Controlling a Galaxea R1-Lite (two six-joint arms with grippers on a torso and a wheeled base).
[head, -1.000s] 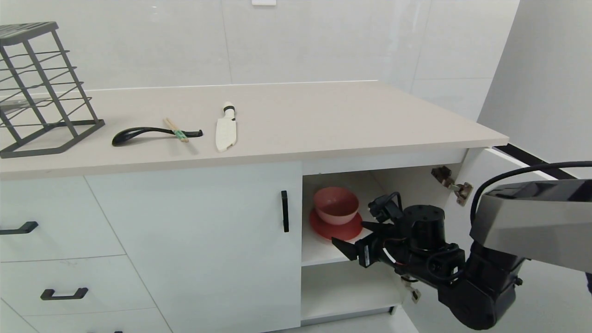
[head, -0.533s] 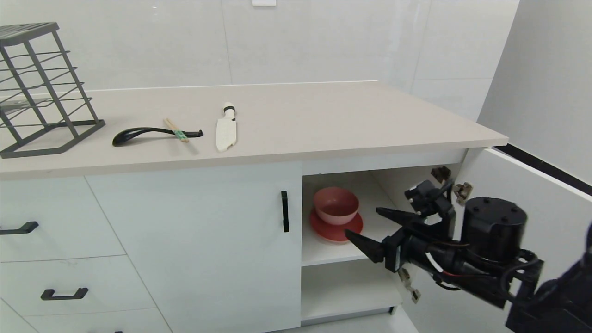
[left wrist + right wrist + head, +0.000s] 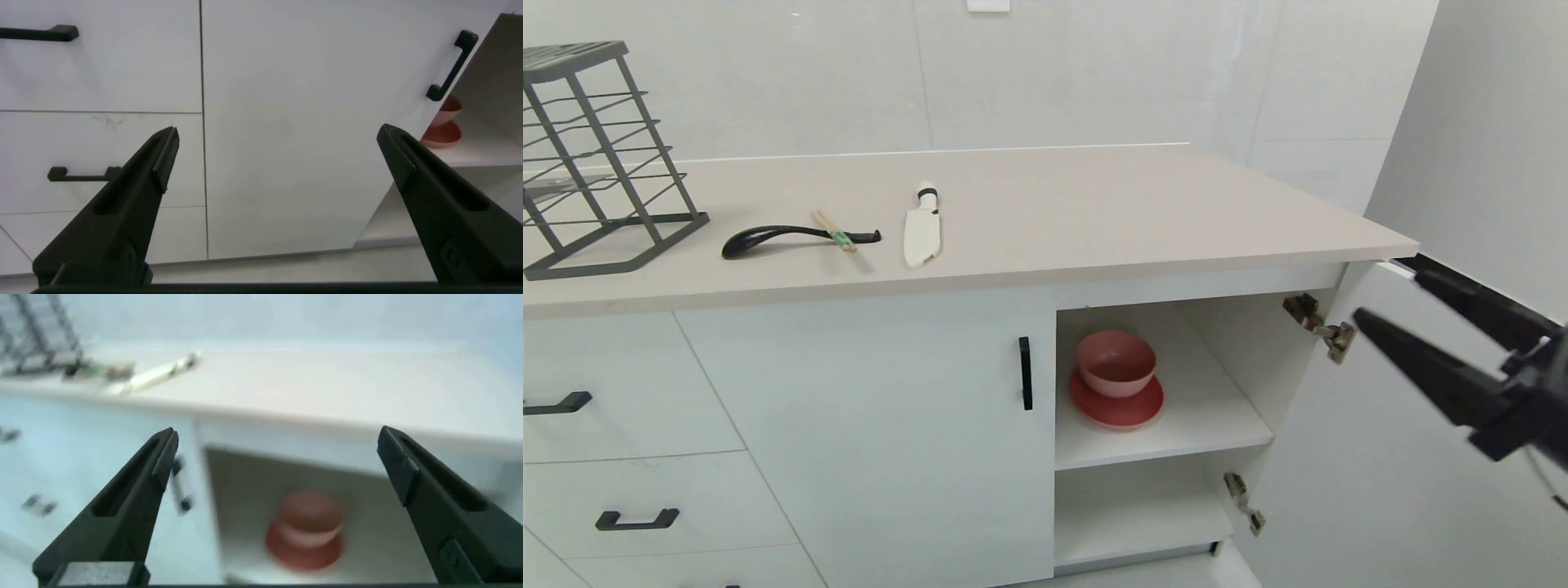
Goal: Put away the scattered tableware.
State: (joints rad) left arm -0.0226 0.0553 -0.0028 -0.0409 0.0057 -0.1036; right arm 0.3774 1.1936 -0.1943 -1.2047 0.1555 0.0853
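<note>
My right claw (image 3: 1387, 296) hangs open beside the cabinet door (image 3: 1339, 465), left claw (image 3: 278, 135) open too. Bowl (image 3: 1116, 362) on plate (image 3: 1116, 408) inside the cabinet (image 3: 1217, 408); spoon (image 3: 768, 237), chopsticks (image 3: 833, 230), knife (image 3: 921, 233) lie on the counter (image 3: 1094, 204)

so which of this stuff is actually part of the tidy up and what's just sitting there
Job: black spoon, chopsticks, knife on the counter; pink bowl on red plate in the cupboard.
Just there: wire rack, drawers, cupboard door.
</note>
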